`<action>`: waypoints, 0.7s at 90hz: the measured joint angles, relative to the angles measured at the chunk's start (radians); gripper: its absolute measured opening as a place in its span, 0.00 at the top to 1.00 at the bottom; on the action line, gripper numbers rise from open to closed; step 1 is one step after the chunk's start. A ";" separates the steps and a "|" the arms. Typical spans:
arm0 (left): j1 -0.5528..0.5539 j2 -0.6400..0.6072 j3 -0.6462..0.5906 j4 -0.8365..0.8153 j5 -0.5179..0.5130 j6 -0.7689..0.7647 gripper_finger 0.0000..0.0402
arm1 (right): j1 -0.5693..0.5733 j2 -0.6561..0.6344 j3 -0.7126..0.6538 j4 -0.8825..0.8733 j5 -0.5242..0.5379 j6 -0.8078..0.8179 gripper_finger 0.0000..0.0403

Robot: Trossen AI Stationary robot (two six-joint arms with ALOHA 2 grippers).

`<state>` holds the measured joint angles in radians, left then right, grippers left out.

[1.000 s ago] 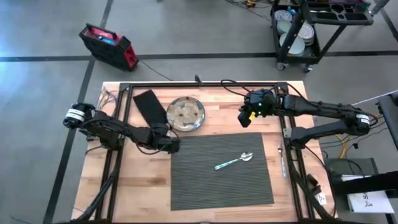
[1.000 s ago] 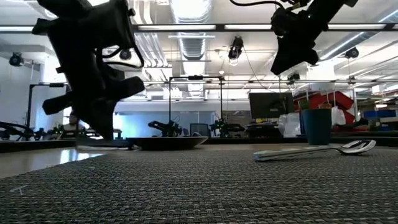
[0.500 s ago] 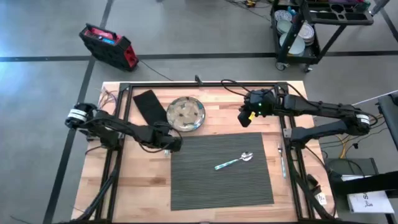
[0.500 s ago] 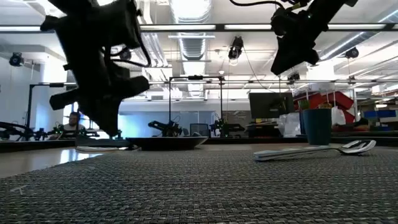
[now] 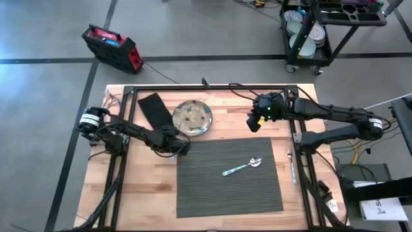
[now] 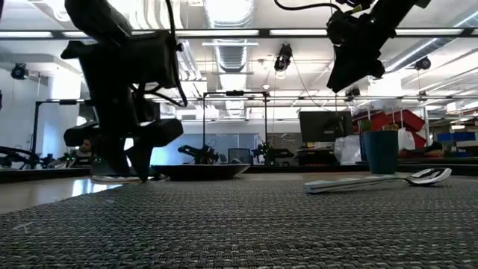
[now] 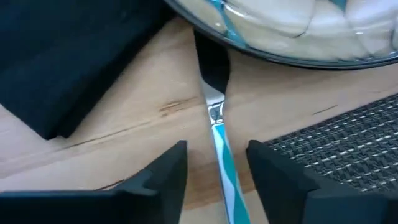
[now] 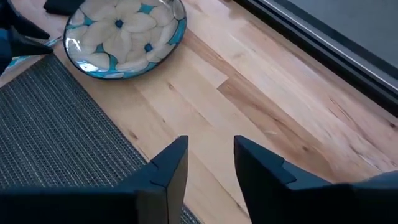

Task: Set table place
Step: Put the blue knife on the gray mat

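Note:
The dark grey ribbed place [image 5: 228,177] lies on the wooden table [image 5: 148,187], with a teal-handled spoon [image 5: 243,167] on it. A flowered plate [image 5: 193,118] and a black napkin [image 5: 154,109] sit beyond it. A teal-handled utensil [image 7: 222,163] lies on the wood, its dark end under the plate's rim [image 7: 280,56]. My left gripper [image 7: 217,180] is low over the table and open, with one finger on each side of that handle. My right gripper [image 5: 256,121] hangs open above bare wood, to the right of the plate.
The black tube frame [image 5: 212,88] runs around the table. Another utensil [image 5: 291,164] lies on the wood by the right rail. Bare wood lies between the plate and the right rail [image 8: 261,93] and to the left of the place.
My left gripper has gone a little toward the table's right edge and down toward the tabletop beside the plate.

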<state>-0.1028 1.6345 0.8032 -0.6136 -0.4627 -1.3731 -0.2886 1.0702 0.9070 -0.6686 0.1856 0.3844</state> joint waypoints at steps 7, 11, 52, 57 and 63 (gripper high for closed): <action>0.000 0.003 0.000 0.000 -0.002 -0.002 0.54 | 0.000 0.000 0.000 -0.005 0.000 0.000 0.71; 0.001 0.003 0.000 0.000 -0.003 -0.003 0.53 | 0.000 0.000 0.000 -0.006 0.000 -0.001 0.71; 0.002 0.001 -0.031 0.021 -0.012 0.003 0.90 | 0.000 0.000 0.000 -0.006 0.000 0.000 0.79; 0.002 0.001 -0.031 0.017 -0.013 0.002 0.96 | 0.000 0.000 0.000 -0.006 0.000 0.000 0.80; 0.002 -0.006 -0.032 0.016 -0.009 0.003 0.98 | 0.000 0.000 0.000 -0.006 0.000 0.001 0.81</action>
<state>-0.1009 1.6282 0.7715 -0.5980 -0.4717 -1.3705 -0.2890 1.0702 0.9070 -0.6743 0.1852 0.3851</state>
